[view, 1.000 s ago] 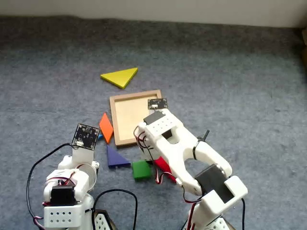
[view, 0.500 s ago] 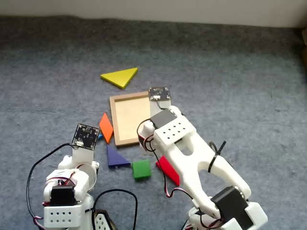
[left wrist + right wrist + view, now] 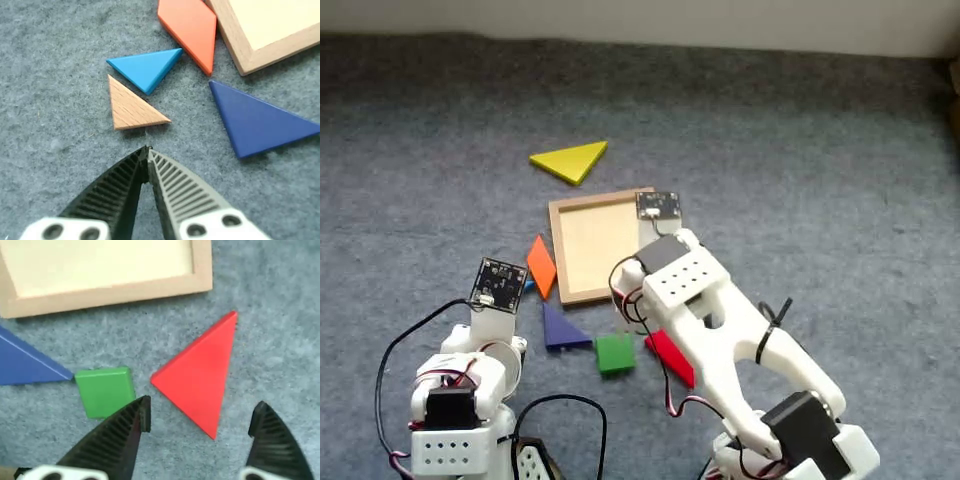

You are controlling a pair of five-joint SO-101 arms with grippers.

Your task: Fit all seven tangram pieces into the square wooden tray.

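Note:
The square wooden tray (image 3: 582,212) lies empty at mid-table. A yellow triangle (image 3: 570,160) rests beyond it. An orange parallelogram (image 3: 541,266) touches its left rim. In front lie a dark blue triangle (image 3: 563,330), a green square (image 3: 614,354) and a red triangle (image 3: 670,355). My right gripper (image 3: 202,414) hangs open over the red triangle (image 3: 200,375), one finger on each side, with the green square (image 3: 105,391) beside it. My left gripper (image 3: 146,152) is shut and empty, pointing at a plain wooden triangle (image 3: 131,107) and a light blue triangle (image 3: 145,67).
Grey carpet covers the whole table. The right arm (image 3: 720,330) stretches over the tray's near right corner and hides part of it. The left arm (image 3: 470,390) stands at the front left. Open carpet lies to the right and at the back.
The right arm has risen higher, its wrist shifting toward the tray's right rim. The red triangle shows more. The left arm has not moved.

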